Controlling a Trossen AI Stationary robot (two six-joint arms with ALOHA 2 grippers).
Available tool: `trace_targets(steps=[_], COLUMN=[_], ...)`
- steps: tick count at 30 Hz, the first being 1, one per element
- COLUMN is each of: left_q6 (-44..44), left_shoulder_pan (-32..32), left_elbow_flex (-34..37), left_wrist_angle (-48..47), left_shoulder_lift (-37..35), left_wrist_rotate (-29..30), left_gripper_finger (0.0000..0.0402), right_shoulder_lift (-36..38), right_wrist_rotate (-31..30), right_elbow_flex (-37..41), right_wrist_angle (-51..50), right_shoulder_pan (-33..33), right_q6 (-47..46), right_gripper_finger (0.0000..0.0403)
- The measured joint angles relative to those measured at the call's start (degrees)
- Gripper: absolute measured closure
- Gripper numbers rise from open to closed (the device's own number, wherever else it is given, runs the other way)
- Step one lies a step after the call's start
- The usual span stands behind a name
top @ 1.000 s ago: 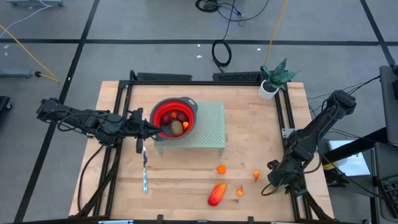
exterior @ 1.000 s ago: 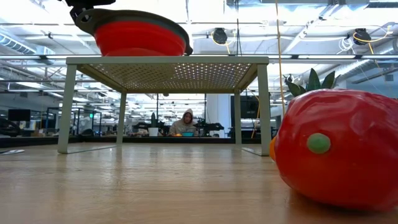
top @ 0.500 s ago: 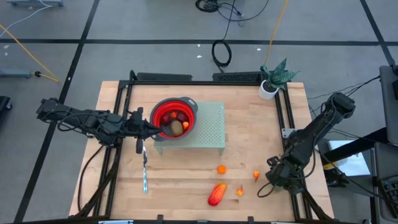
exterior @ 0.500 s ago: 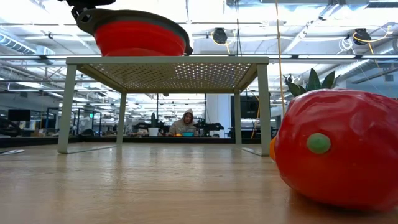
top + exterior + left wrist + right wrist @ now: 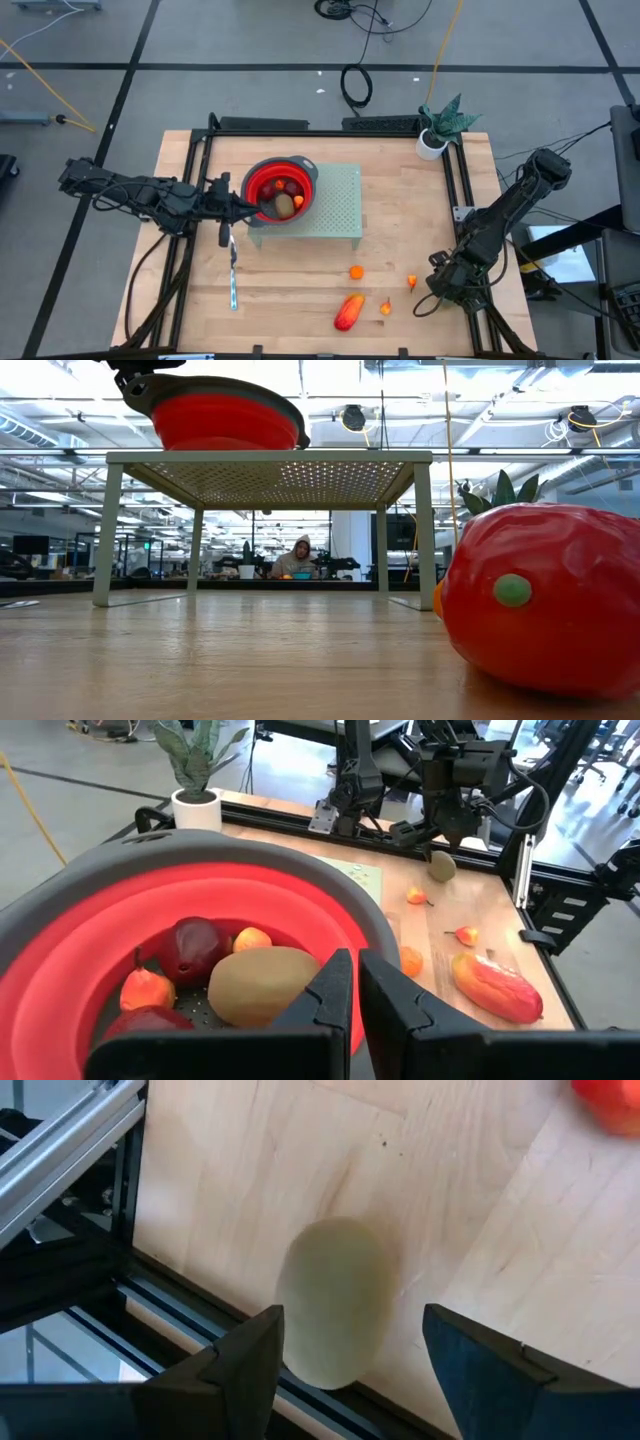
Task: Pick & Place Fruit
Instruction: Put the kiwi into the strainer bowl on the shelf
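Observation:
A red bowl with a grey rim stands on a pale green perforated stand. It holds several fruits, among them a brown-green oval and a dark-red one. My left gripper is shut at the bowl's near-left rim. On the table lie an orange fruit, two tiny orange pieces and a long red-orange piece. My right gripper is open near the table's right near corner. Its fingers point steeply down on either side of a brown-green oval fruit that lies on the wood. My left gripper pinches the bowl's grey rim at its near-left side, one finger inside the bowl and one outside. The fingers come nearly level from the table's left and lie along the rim. The bowl's base rests on the stand.
A silver knife lies on the wood near the stand's left legs. A potted plant stands at the far right corner. Metal frame rails run close beside the oval fruit at the table's right edge.
My right gripper has tipped a little further down over the oval fruit and stays open. The bowl and my left gripper have kept still.

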State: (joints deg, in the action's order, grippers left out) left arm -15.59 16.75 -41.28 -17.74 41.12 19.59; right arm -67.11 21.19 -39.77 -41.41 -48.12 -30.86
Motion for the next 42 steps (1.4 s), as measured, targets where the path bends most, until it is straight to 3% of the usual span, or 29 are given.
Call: trace_targets(steps=[18, 31, 35, 42], left_q6=[0.3, 0.2, 0.2, 0.3], left_shoulder_pan=[0.0, 0.0, 0.0, 0.0], left_elbow_flex=[0.0, 0.0, 0.0, 0.0], left_wrist_angle=[0.0, 0.0, 0.0, -0.2], left_shoulder_lift=[0.0, 0.0, 0.0, 0.0], left_wrist_rotate=[0.0, 0.0, 0.0, 0.0], left_gripper_finger=[0.0382, 0.0382, 0.0382, 0.0382], right_shoulder_lift=[0.0, 0.0, 0.0, 0.0], right_wrist_rotate=[-0.1, -0.1, -0.2, -0.1], right_elbow_flex=[0.0, 0.0, 0.0, 0.0], right_wrist_angle=[0.9, 0.9, 0.9, 0.9], right_shoulder_pan=[0.0, 0.0, 0.0, 0.0], right_q6=[-8.4, -10.8, -15.2, -15.1], right_gripper_finger=[0.0164, 0.0053, 0.0044, 0.0044])
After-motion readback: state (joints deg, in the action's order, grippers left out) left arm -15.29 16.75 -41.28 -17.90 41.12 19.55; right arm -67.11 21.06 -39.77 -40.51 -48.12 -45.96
